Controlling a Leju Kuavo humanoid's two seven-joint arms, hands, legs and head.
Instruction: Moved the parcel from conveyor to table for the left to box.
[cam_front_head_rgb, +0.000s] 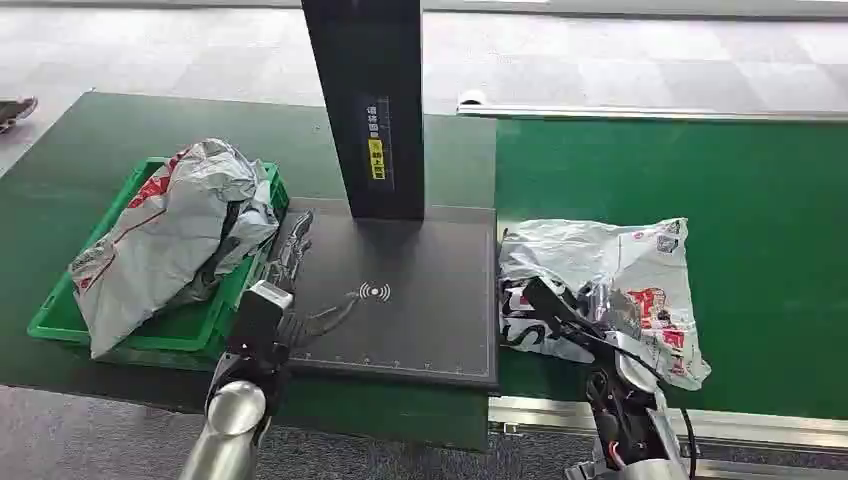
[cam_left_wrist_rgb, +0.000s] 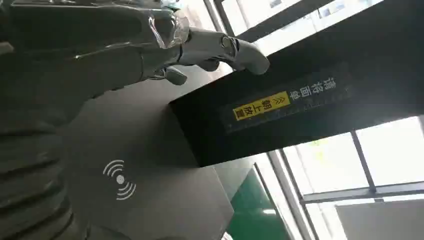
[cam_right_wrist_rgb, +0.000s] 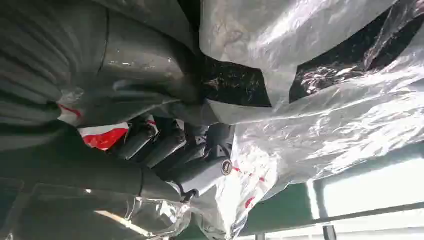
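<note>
r hand (cam_front_head_rgb: 605, 330) fingers curled into parcel (cam_front_head_rgb: 640, 265) on conveyor (cam_front_head_rgb: 760, 190), gripping it.

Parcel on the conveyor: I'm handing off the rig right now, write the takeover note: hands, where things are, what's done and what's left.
Right hand: fingers closed on the parcel, which lies on the green conveyor, not yet lifted.
Left hand: holds nothing, fingers apart, over the dark scanner plate beside the green crate.
Another parcel already lies in the crate.
Left: carry the conveyor parcel over to the plate, release, then the left hand boxes it.
</note>
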